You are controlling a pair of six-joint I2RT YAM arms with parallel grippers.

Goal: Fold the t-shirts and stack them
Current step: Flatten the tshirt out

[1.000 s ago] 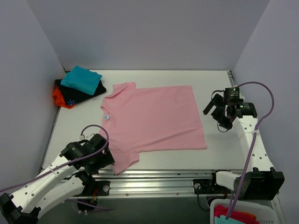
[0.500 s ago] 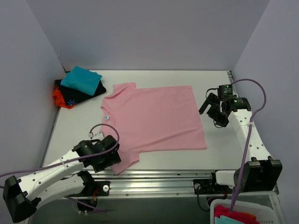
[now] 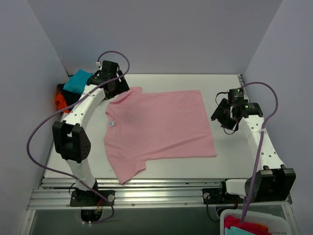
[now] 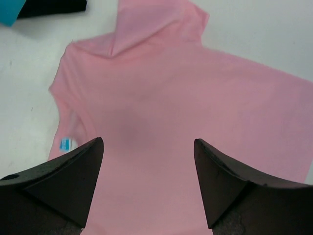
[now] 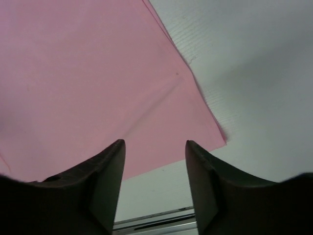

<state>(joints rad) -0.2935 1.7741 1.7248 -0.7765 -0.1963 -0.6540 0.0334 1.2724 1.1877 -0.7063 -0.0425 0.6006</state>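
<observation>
A light-pink t-shirt (image 3: 159, 127) lies spread flat in the middle of the table, neck to the left. Its far sleeve (image 4: 156, 24) is folded over a little. My left gripper (image 3: 117, 89) hangs over that far-left shoulder area, open, with only pink cloth below it (image 4: 146, 142). My right gripper (image 3: 220, 113) hovers just off the shirt's right hem, open and empty; in the right wrist view the gripper (image 5: 155, 147) is above the near hem corner (image 5: 217, 134). Folded t-shirts are stacked at the far left: teal (image 3: 78, 81) on top, black (image 3: 64, 91), orange-red (image 3: 59, 101).
A white basket (image 3: 230, 218) with red and teal cloth sits off the table at the bottom right. The left arm's links arch over the table's left side. Grey walls close in on three sides. A metal rail (image 3: 161, 188) runs along the near edge.
The left arm has swung from the near-left sleeve up to the far-left shoulder of the pink shirt. The right gripper has narrowed somewhat and stayed near the right hem.
</observation>
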